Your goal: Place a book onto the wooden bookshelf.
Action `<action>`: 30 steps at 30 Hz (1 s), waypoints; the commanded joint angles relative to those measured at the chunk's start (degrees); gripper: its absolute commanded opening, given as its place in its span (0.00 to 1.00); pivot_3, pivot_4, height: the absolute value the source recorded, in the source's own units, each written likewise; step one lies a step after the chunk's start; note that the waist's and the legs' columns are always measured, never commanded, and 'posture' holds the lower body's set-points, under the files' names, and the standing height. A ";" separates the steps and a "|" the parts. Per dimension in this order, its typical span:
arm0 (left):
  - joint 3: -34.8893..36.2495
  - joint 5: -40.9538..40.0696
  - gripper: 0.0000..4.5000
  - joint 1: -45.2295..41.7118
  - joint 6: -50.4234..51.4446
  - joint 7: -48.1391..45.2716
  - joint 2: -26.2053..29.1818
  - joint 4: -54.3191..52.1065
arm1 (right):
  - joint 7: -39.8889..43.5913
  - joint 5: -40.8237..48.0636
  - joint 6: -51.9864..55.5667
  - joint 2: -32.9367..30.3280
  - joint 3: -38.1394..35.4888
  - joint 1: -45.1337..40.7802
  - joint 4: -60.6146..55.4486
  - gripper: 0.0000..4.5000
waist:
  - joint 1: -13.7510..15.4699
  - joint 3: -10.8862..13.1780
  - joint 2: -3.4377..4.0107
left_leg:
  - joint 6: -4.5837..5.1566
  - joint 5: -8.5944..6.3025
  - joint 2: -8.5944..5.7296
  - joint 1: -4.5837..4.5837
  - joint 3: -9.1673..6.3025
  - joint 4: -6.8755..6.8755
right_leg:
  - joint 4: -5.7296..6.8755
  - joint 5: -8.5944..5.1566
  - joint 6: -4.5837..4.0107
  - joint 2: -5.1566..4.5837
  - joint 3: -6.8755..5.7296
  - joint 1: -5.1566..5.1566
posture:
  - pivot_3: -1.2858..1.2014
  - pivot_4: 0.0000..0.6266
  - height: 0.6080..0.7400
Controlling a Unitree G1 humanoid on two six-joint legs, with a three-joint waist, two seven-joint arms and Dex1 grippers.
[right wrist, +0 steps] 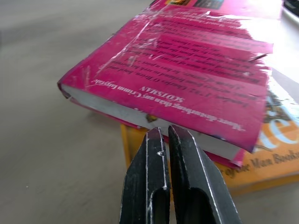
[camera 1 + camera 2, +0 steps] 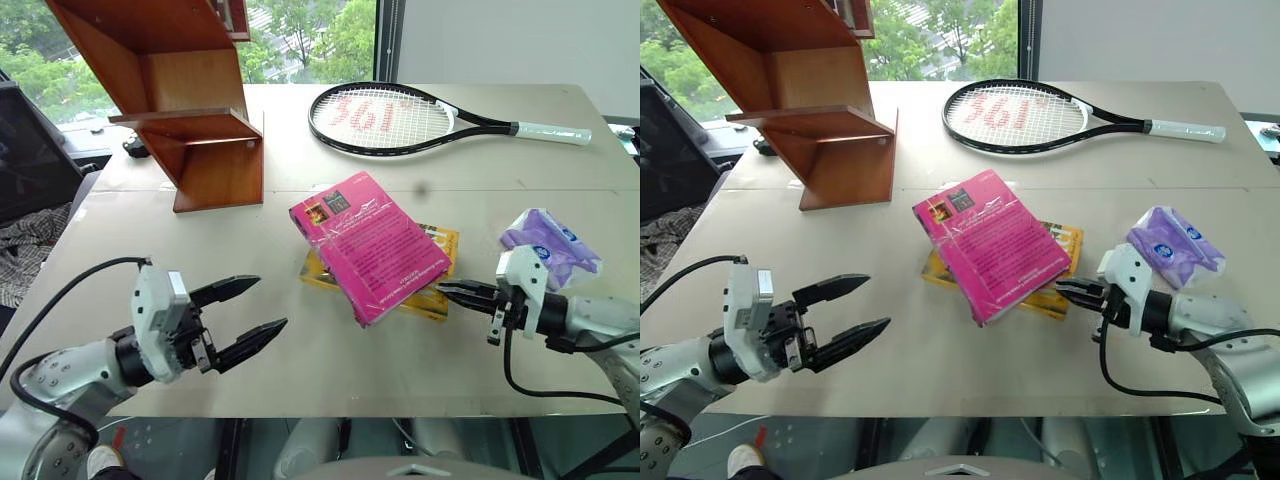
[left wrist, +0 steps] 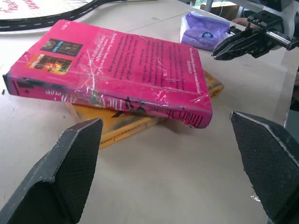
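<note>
- Currently: book [image 2: 368, 245] lying flat on top of yellow book [image 2: 436, 243], mid-table [image 2: 300, 370], well apart from wooden bookshelf [image 2: 190, 120] at far left.
- Right gripper [image 2: 447, 291] fully closed on nothing, tips right at the pink cover's page edge, just over the yellow one.
- Left gripper [image 2: 255, 311] spread wide, empty, aimed at the spine side but not yet near it.
- Risk: shut tips pushing in would shove the book, not grab it. Likely slides off the yellow book or drags both toward the left arm.
- Risk: wedging between the two covers could lift the yellow one too, or crease the pages.
- Risk: glossy wrinkled cover looks slippery; one-sided pinch probably lets a thick paperback sag or slip out.
- Risk: left jaws closing on both books together, since the stack is offset and overlapping.
- Tennis racket [image 2: 400, 118] and purple tissue pack [image 2: 552, 240] nearby; pack sits close to the right wrist, could get knocked on a swing.
</note>
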 commanded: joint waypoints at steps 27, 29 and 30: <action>4.09 -4.62 1.00 5.08 -0.43 1.63 -0.46 -6.69 | -1.71 -7.97 -0.29 12.45 11.08 -16.43 11.23 0.01 | -0.10 -0.01 -0.01 | 0.00 0.00 0.01 -0.01 -0.02 -0.03 | 0.00 0.00 -0.01 0.03 -0.01 -0.05 | 0.52 0.24 1.00; 4.05 -3.53 1.00 5.33 0.25 3.73 -1.11 -6.06 | -2.74 -8.89 -1.91 12.39 9.54 -15.57 10.87 0.01 | -0.10 0.00 -0.01 | 0.00 0.00 0.01 -0.01 -0.03 -0.02 | 0.00 0.00 -0.01 0.03 -0.02 -0.05 | 0.52 0.24 1.00; 4.31 -3.55 1.00 5.36 1.20 5.76 -1.52 -5.46 | -2.02 -7.88 -2.13 11.55 7.92 -14.48 9.87 0.01 | -0.08 0.00 -0.01 | 0.00 0.00 0.01 -0.01 -0.02 -0.02 | 0.00 0.00 -0.01 0.03 -0.01 -0.05 | 0.52 0.24 1.00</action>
